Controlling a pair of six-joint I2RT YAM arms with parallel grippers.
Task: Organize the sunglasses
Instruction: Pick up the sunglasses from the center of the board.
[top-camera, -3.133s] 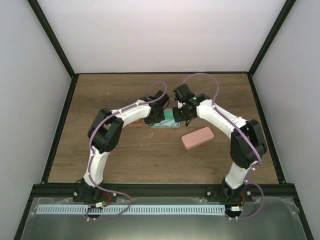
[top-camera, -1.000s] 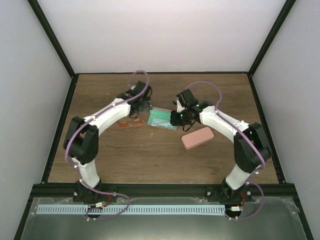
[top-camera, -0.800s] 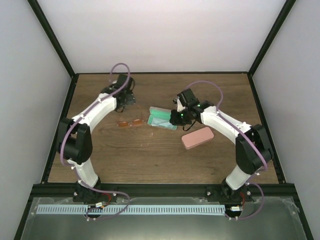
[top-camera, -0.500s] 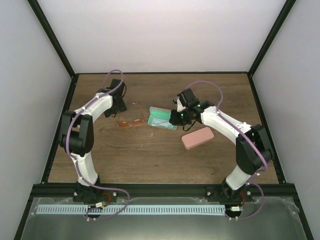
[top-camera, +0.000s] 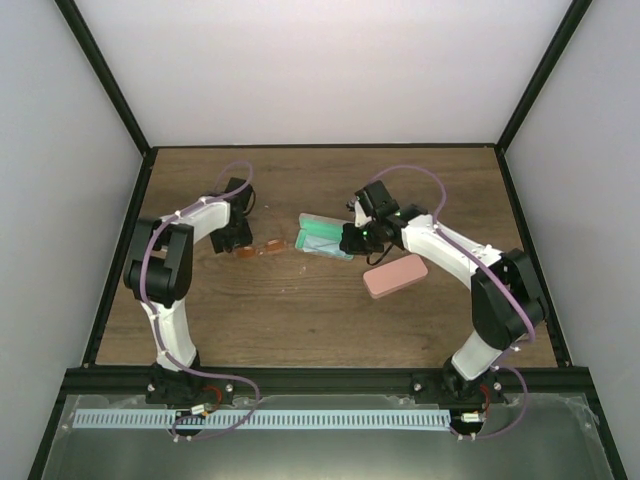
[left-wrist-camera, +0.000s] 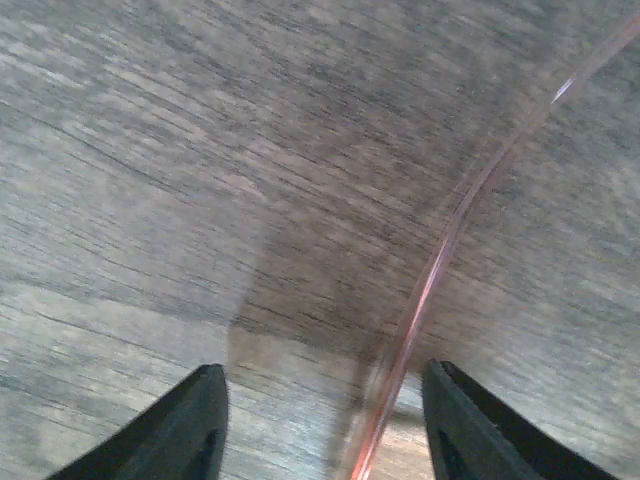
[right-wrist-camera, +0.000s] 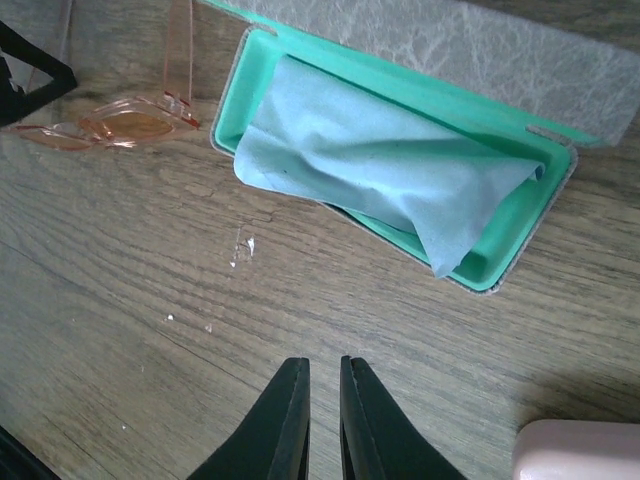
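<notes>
My left gripper (top-camera: 234, 239) sits low over the wood left of the counter's middle. Its fingers (left-wrist-camera: 200, 425) are spread, with a thin temple of the orange sunglasses (top-camera: 262, 247) running between them, and nothing is clamped. My right gripper (right-wrist-camera: 322, 400) has its fingers almost together on nothing, just nearside of the open green case (right-wrist-camera: 232, 120) with its blue cloth (right-wrist-camera: 380, 170), and the pink case (top-camera: 395, 275) lies further toward the right edge.

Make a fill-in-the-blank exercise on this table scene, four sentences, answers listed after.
The light blue cloth lies ___ the open green case.
The sunglasses left of that case have ___ lenses.
The closed case nearer the arm bases is ___ in colour.
The left gripper has its jaws ___.
Missing words: inside; orange; pink; open.
</notes>
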